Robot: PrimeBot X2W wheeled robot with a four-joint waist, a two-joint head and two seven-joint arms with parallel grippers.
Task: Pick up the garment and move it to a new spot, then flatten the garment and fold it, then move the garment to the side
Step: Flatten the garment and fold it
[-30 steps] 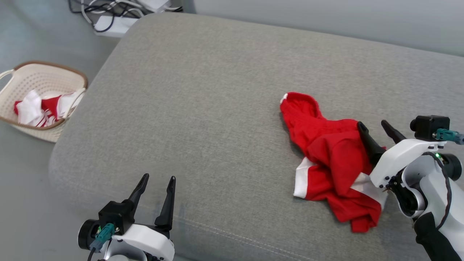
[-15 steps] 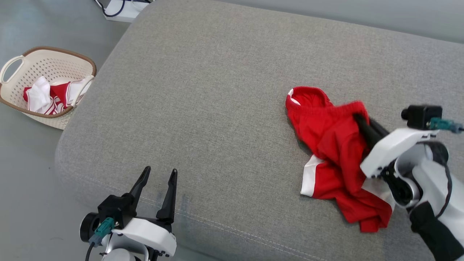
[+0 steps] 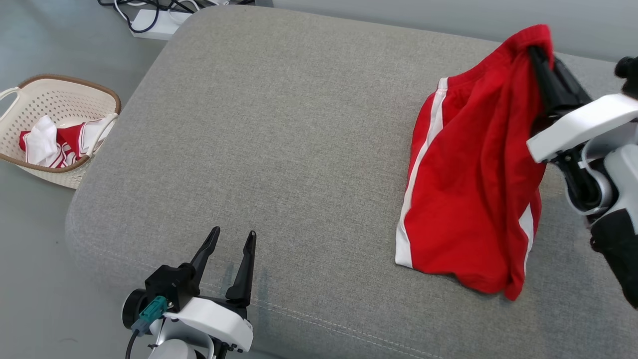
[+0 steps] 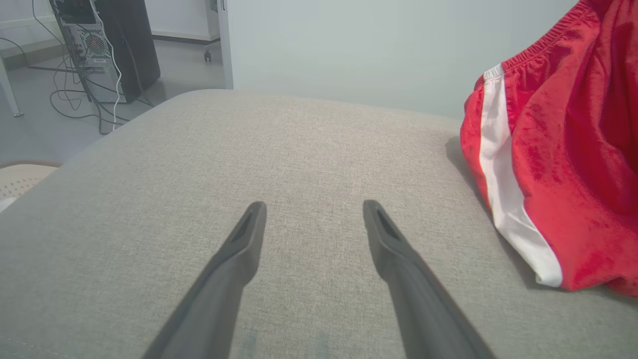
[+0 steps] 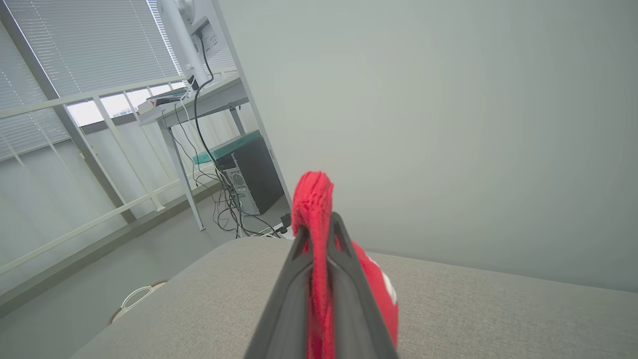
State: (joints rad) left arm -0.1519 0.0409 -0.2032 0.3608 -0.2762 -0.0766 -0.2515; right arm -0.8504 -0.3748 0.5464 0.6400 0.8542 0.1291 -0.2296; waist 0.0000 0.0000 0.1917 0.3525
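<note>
1. Stage: we're in step one, the pick-up. Our right gripper (image 3: 542, 55) is clamped tight on the waistband of the garment (image 3: 463, 174), red shorts w/ white side stripes. In the right wrist view its fingers pinch a bunch of red cloth w/ no gap between them.
2. Garment pos.: it hangs from that grip over the right part of the gray cushion (image 3: 279, 124). The lower hem is touching the cushion or just above it; we can't tell which.
3. Left gripper (image 3: 233, 232): fingers spread wide, nothing between them. It sits low over the cushion's near edge, well apart from the shorts.
4. Done, as we judge it: grasp + lift. Left to do: carry to a new spot & set down, flatten, fold, then shift to the side. Most of the job is ahead.
5. Containers: one cream perforated basket (image 3: 50, 97) w/ a brown rim, on the floor left of the cushion. Inside is a crumpled heap of red & white clothes (image 3: 50, 147); we can't tell how many items.
</note>
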